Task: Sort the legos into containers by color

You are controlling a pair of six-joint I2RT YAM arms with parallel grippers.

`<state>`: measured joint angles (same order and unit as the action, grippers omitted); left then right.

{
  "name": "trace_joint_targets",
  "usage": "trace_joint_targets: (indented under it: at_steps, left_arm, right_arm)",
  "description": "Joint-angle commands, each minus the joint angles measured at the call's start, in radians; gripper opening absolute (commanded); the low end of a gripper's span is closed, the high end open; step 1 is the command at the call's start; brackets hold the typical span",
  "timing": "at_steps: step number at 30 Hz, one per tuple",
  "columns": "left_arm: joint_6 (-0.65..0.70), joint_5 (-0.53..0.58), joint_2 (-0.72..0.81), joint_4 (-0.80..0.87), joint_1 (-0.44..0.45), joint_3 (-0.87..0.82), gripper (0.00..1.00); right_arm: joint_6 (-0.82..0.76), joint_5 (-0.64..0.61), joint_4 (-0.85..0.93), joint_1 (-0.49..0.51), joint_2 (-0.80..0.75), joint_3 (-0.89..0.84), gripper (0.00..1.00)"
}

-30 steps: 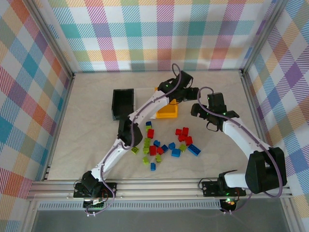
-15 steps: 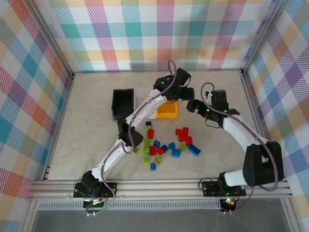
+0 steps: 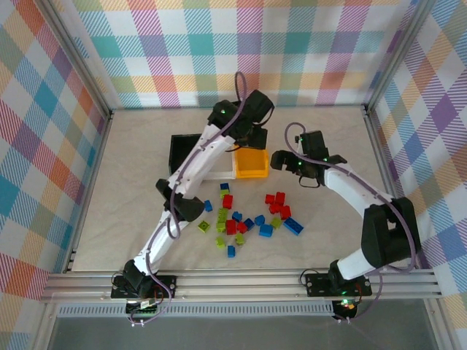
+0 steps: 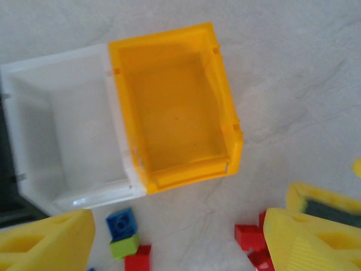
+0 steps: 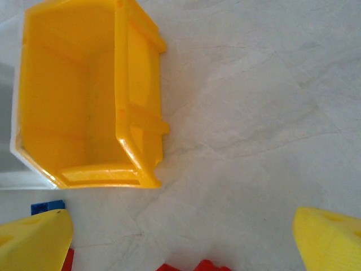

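To me the sorting looks to be at its very start. The orange-yellow bin (image 4: pixel 175 113) and the white bin (image 4: pixel 62 130) are both bare inside. The legos (image 3: pixel 248 215) lie in a loose heap on the pale table (image 3: pixel 131 189), near the bins, on the arms' side.

The left pincer (image 4: pixel 177 228) hangs above these two bins, jaws apart, with nothing between them. The right pincer (image 5: pixel 180 237) hovers just beside the orange-yellow bin, also wide apart and empty.

I judge the next move is to go down to the heap, choose one brick that stands free, and close on it. This asks for care: the bricks are tiny, glossy and hard, and many touch each other.

The bins are smooth rectangular plastic with thin walls. The two light ones touch side to side, and the black bin (image 3: pixel 186 149) stands to the left of the white one.
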<state>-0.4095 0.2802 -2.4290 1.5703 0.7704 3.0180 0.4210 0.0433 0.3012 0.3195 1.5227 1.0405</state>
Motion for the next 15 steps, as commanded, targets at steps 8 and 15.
trace_joint_targets:
  at_steps: [8, 15]
  left_arm:
    - [0.055, 0.282, 0.424, -0.026, 0.017, -0.512, 0.83]
    - [-0.006, 0.140, 1.002, -0.559, -0.108, -1.456, 1.00]
  right_arm:
    - [-0.037, -0.042, 0.037, 0.073, 0.193, 0.195, 1.00]
    - [-0.044, -0.062, 0.046, 0.079, 0.273, 0.268, 0.96]
